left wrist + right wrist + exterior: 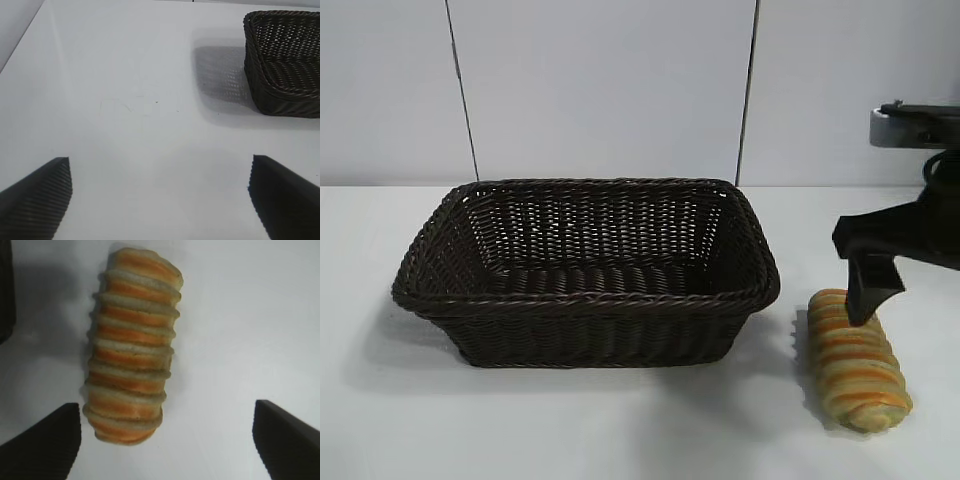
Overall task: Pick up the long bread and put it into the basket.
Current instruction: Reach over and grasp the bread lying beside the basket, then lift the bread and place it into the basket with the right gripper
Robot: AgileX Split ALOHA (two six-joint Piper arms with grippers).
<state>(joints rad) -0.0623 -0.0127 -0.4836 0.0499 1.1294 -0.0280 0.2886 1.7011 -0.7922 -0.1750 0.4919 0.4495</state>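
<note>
The long bread [857, 362], a tan loaf with orange-brown stripes, lies on the white table to the right of the dark woven basket [585, 300]. My right gripper [868, 295] hangs open just above the loaf's far end; only one finger shows in the exterior view. In the right wrist view the bread [132, 342] lies ahead of the open gripper [165, 440], off toward one finger, untouched. My left gripper [160, 200] is open and empty over bare table, with a corner of the basket [285, 60] beyond it. The left arm is out of the exterior view.
The white table [620, 430] runs back to a pale wall. The basket is empty inside. A dark edge of the basket [5, 290] shows at the side of the right wrist view.
</note>
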